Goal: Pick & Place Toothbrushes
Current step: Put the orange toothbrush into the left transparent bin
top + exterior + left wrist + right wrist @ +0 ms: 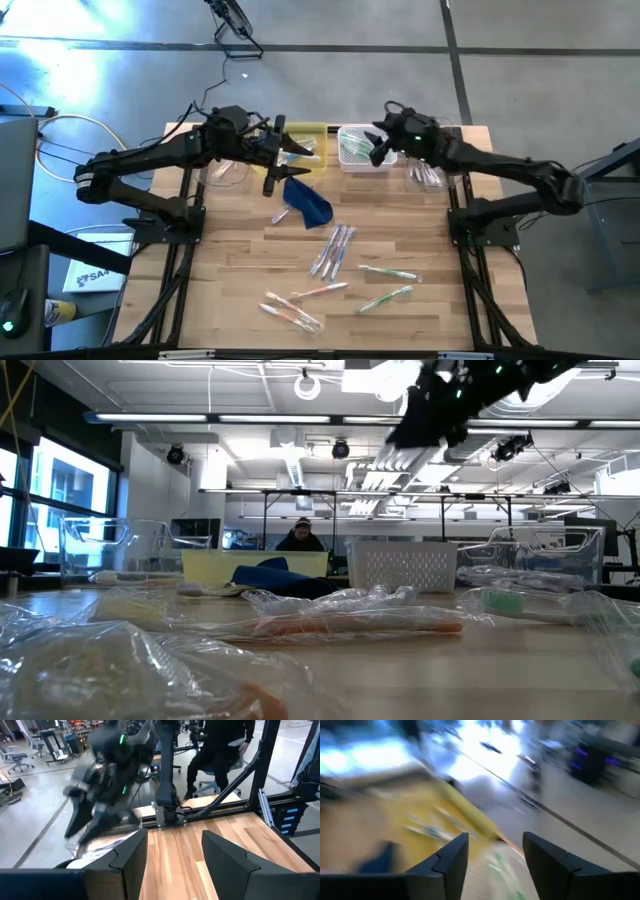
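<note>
Several wrapped toothbrushes lie flat on the near half of the wooden table, some close before the low camera. More toothbrushes lie in the white basket at the far edge, and others in the yellow bin beside it. My right gripper hovers open above the basket, nothing between its fingers. My left gripper hangs open over the yellow bin's near right, with nothing in it.
A dark blue pouch lies crumpled on the table just near of the yellow bin. Clear plastic bins stand by each arm's base. A person sits behind the table's far edge.
</note>
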`<action>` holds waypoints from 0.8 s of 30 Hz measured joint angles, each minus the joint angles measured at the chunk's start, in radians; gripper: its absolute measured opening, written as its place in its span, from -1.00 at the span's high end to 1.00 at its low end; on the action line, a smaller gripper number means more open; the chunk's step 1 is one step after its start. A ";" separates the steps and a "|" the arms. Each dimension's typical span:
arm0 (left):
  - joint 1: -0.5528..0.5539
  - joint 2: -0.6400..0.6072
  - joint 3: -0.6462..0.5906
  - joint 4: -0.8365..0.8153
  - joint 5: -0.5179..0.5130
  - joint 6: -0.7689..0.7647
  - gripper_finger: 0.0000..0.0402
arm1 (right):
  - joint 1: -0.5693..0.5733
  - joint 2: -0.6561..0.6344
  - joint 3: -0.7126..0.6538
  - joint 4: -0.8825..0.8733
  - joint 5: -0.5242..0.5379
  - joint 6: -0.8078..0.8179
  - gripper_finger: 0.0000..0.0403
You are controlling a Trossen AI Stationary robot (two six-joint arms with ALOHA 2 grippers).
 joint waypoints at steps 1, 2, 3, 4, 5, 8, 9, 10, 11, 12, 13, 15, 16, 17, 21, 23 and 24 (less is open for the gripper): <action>0.000 0.000 0.000 -0.006 0.000 0.000 0.09 | 0.012 -0.028 0.001 0.009 -0.043 0.011 0.15; 0.000 0.000 0.000 -0.011 0.000 0.000 0.09 | 0.022 -0.054 0.001 0.012 -0.083 0.023 0.19; 0.000 0.000 0.000 -0.014 0.000 0.000 0.09 | 0.034 -0.080 0.001 0.014 -0.123 0.036 0.23; 0.000 0.000 0.000 -0.015 0.000 0.000 0.09 | 0.045 -0.102 0.001 0.014 -0.159 0.042 0.26; 0.000 0.000 0.000 -0.018 0.000 0.000 0.09 | 0.057 -0.120 0.001 0.013 -0.194 0.042 0.30; 0.000 0.000 0.000 -0.026 0.000 0.000 0.09 | 0.090 -0.167 0.001 0.012 -0.301 0.043 0.43; 0.000 0.000 0.000 -0.027 0.000 0.000 0.09 | 0.099 -0.181 0.001 0.012 -0.339 0.042 0.47; 0.000 0.000 0.000 -0.027 0.000 0.000 0.09 | 0.108 -0.193 0.001 0.012 -0.380 0.043 0.51; 0.000 0.000 0.000 -0.027 0.000 0.000 0.09 | 0.116 -0.203 0.001 0.013 -0.424 0.044 0.55; 0.000 0.000 0.000 -0.027 0.000 0.000 0.09 | 0.125 -0.210 0.001 0.012 -0.467 0.047 0.58; 0.000 0.000 0.000 -0.027 0.000 0.000 0.09 | 0.132 -0.215 0.001 0.012 -0.509 0.062 0.62; 0.000 0.000 0.000 -0.027 0.000 -0.001 0.09 | 0.145 -0.222 0.001 0.011 -0.577 0.096 0.69; 0.000 0.000 0.000 -0.027 0.000 -0.002 0.09 | 0.152 -0.224 0.001 0.012 -0.605 0.116 0.72; 0.000 0.002 0.000 -0.026 0.000 -0.007 0.09 | 0.158 -0.224 0.001 0.012 -0.630 0.134 0.75; 0.000 0.021 0.000 -0.027 -0.001 -0.066 0.09 | 0.182 -0.223 0.000 0.009 -0.685 0.172 0.86; 0.000 0.035 0.000 -0.026 -0.001 -0.101 0.09 | 0.199 -0.223 0.000 0.009 -0.686 0.172 0.90; 0.000 0.042 0.000 -0.028 0.000 -0.111 0.09 | 0.208 -0.222 0.000 0.009 -0.684 0.172 0.93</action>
